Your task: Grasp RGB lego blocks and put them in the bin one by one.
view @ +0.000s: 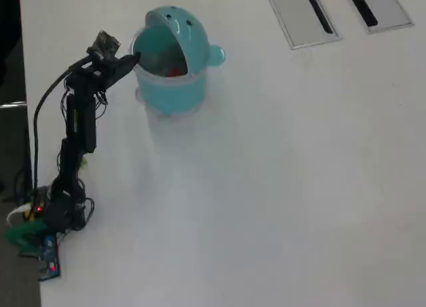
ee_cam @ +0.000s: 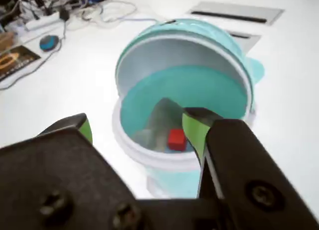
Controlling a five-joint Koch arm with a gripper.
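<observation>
The teal bin [ee_cam: 209, 35] stands with its domed hood tipped back and its mouth facing me. A red lego block [ee_cam: 176, 139] lies inside on the bin's floor, and it also shows through the opening from above [view: 176, 71]. My gripper [ee_cam: 138, 121] hovers just in front of the white rim, open, with nothing between its green-padded fingers [ee_cam: 193, 127]. In the overhead view the gripper [view: 130, 60] sits at the left side of the bin [view: 174, 97], with the arm reaching up from the table's lower left.
Cables, a power strip [ee_cam: 42, 21] and a small blue round thing [ee_cam: 49, 42] lie at the far left in the wrist view. Two grey slotted plates [view: 303, 17] are set into the white table at the top right. The table's edge runs along the left.
</observation>
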